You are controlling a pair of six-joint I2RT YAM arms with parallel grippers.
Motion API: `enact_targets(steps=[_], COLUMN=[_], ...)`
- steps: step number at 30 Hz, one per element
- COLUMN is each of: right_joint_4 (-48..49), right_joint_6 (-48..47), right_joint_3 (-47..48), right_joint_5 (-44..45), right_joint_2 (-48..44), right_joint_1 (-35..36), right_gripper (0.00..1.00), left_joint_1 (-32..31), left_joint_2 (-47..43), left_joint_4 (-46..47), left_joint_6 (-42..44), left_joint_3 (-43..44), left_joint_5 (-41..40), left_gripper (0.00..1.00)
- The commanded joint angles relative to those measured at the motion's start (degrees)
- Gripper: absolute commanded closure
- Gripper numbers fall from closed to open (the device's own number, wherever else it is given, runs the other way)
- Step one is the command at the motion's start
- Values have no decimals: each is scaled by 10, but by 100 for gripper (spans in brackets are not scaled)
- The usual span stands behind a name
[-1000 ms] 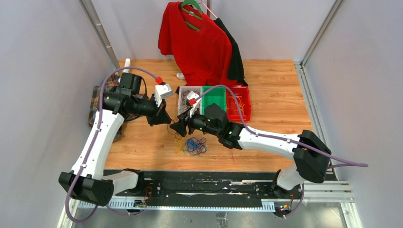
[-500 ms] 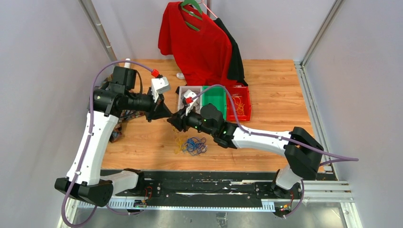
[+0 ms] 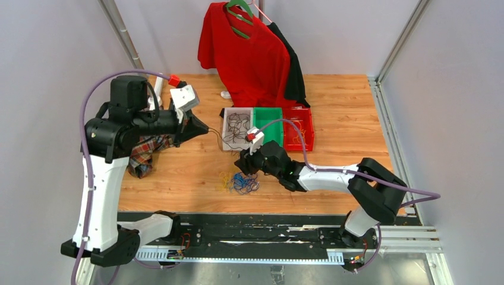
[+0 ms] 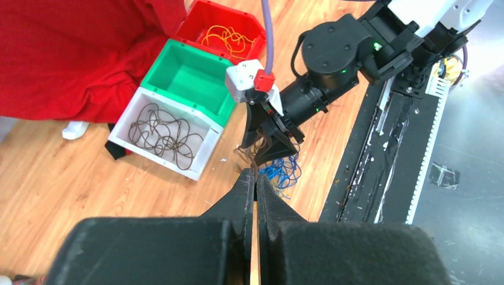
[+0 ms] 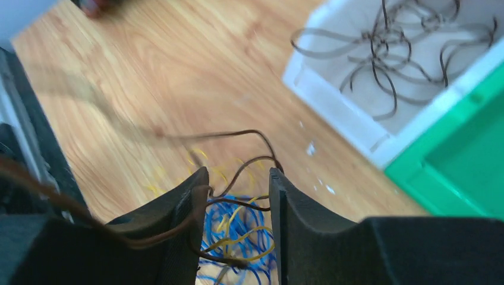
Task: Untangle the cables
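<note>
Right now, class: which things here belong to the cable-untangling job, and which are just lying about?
Job: blue and yellow tangle; dark cable, pinched by the left gripper, passing through the open right gripper; white bin, green bin, red bin, apparently for sorting.

Lying about: red shirt, hanging; black garment behind it; plaid cloth, left edge.

Pale grey walls (image 3: 47, 59), wooden tabletop (image 3: 345, 107) — metal corner posts (image 3: 122, 35)

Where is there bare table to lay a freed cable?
Bare wood: right of the red bin out to the table edge, and between the plaid cloth and the cable pile. Crowded: the centre, where a black cable runs from left tool to right tool.
</note>
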Motion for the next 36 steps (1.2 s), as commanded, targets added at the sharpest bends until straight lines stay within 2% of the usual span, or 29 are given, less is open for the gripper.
enact_targets(steps=[1, 6, 10, 13, 21, 23, 32, 36], right_joint_4=[-22, -32, -47, -47, -75, -77, -94, -108], right_joint_6=[13, 13, 16, 16, -1, -3, -7, -10], right_joint_3=[-19, -30, -32, -42, -76, -89, -123, -126], right_joint_5=[-2, -2, 3, 4, 25, 33, 63, 74], right_joint_2=[-39, -65, -65, -64, -79, -83, -106, -119], right_joint_1=[-14, -16, -21, -22, -22, -22, -26, -28], right_gripper=[57, 59, 69, 71, 70, 71, 76, 78], left_joint_1=[-3, -2, -2, -2, -3, -3, -3, -2], left_joint_2=[-13, -15, -8, 6, 74, 85, 45, 31], left_joint_4=[3, 3, 3, 4, 6, 15, 142, 227], left_joint_6=[-3, 6, 1, -7, -32, -40, -73, -75], left_joint_3=[1, -3, 41, 109, 359, 395, 360, 353], left_joint_5=[2, -13, -20, -40, -136, -154, -182, -253], left_gripper=[100, 99, 100, 100, 100, 100, 100, 100])
